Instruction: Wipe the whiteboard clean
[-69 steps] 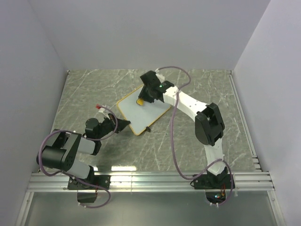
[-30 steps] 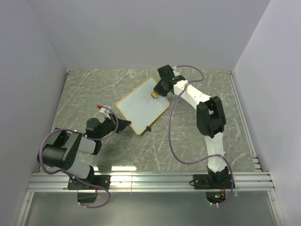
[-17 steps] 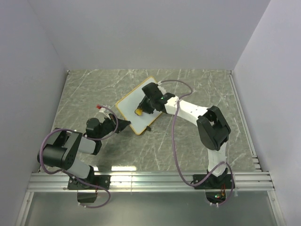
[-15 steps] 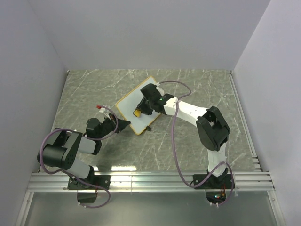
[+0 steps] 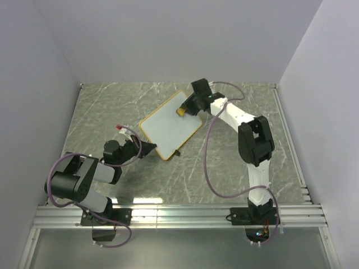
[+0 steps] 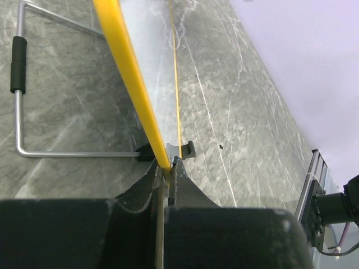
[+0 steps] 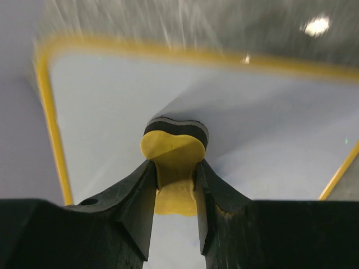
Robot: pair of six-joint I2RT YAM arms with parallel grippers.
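The whiteboard, white with a yellow frame, lies tilted on the marble table, and no writing shows on it. My left gripper is shut on its near left frame edge; in the left wrist view the yellow frame runs into the closed jaws of that left gripper. My right gripper is shut on a small yellow eraser with a dark felt underside. The eraser is pressed on the whiteboard near its far right corner.
A bent wire stand and a black foot sit under the board. The right arm's purple cable loops over the table. An aluminium rail runs along the near edge, and grey walls close in three sides.
The right gripper swept the eraser from the far right corner down across the board toward its near left, then back to the far right corner. The left arm held still.
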